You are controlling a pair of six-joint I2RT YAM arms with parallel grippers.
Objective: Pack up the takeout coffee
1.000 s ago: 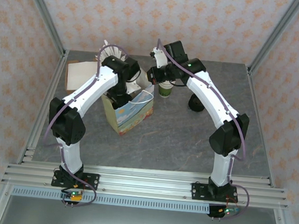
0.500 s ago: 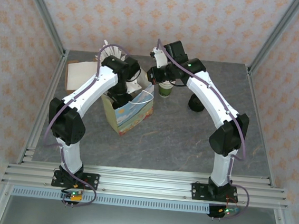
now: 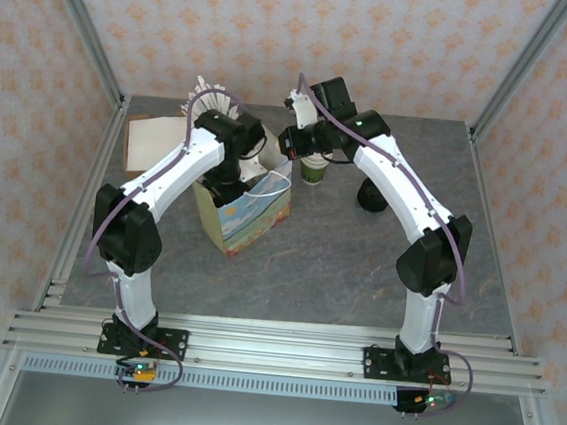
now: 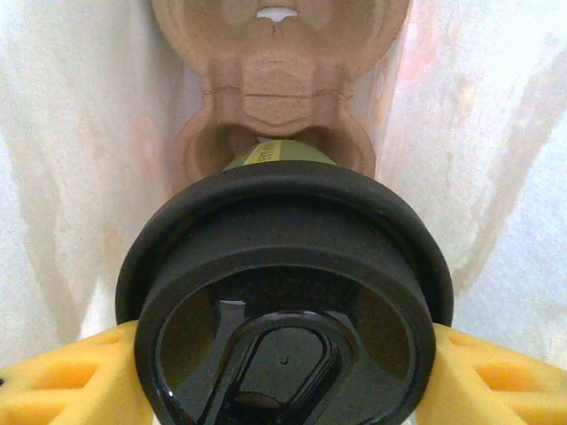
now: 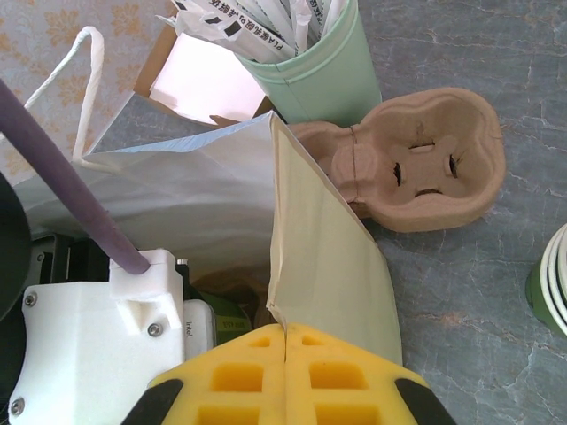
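Cup (image 4: 283,266) clamped between left gripper (image 4: 282,376) jaws inside bag (image 5: 332,266), base at carrier (image 4: 276,84) pocket. Bag rim pinched in closed right gripper (image 5: 285,367).

The left arm (image 3: 166,176) bends forward, wrist pointing down. The left tool (image 4: 283,381) clamps its yellow fingers (image 4: 62,381) on both sides of the takeout coffee (image 4: 283,257). The right arm (image 3: 406,189) reaches inward; the right tool (image 5: 285,354) has its fingers pressed together.
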